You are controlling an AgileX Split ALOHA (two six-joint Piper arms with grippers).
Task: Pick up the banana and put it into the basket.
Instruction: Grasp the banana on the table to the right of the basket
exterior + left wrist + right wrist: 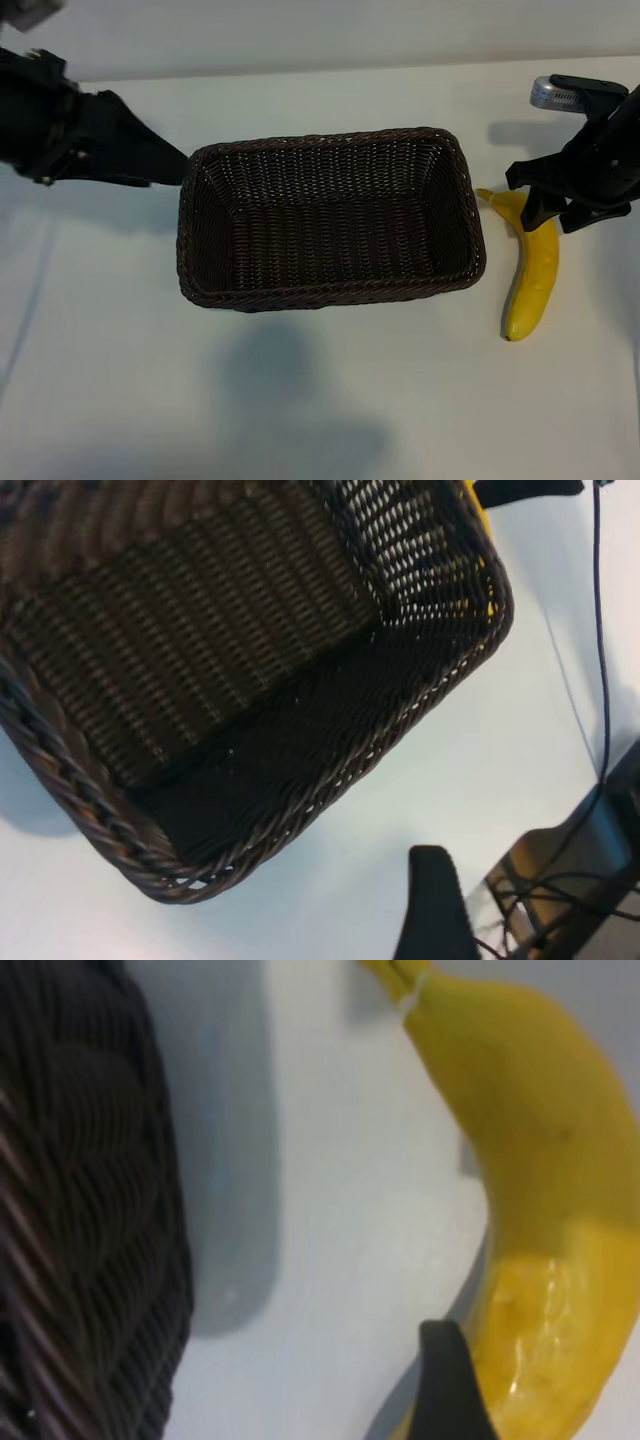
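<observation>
Over at the right edge of the exterior frame, our right gripper [553,205] sits directly above the stem half of the banana [533,275], its two dark fingers at the fruit, though whether they are closed on it we cannot tell. From the right wrist view we see one black fingertip [450,1385] at the bottom of the frame, just beside the banana's [540,1210] inner curve, possibly touching it (we cannot tell for certain). Nothing lifted yet: the banana lies flat on the white table [320,400], just right of the basket [330,295], stem end pointing toward the basket's upper right corner.

Moving outward, the basket fills the middle of the frame, with nothing in it. At the upper left, our left gripper [165,165] hangs beside the basket's left rim, jaws standing apart and holding nothing; in the left wrist view one finger [432,905] shows at the bottom, clear of the weave.

Now the risks, as we judge them. Our grip point is near the stem, off the banana's middle, so the heavy end could swing down or slip out on the lift. A smooth curved skin may roll between the fingers. And a low carry could clip the basket's right rim.
</observation>
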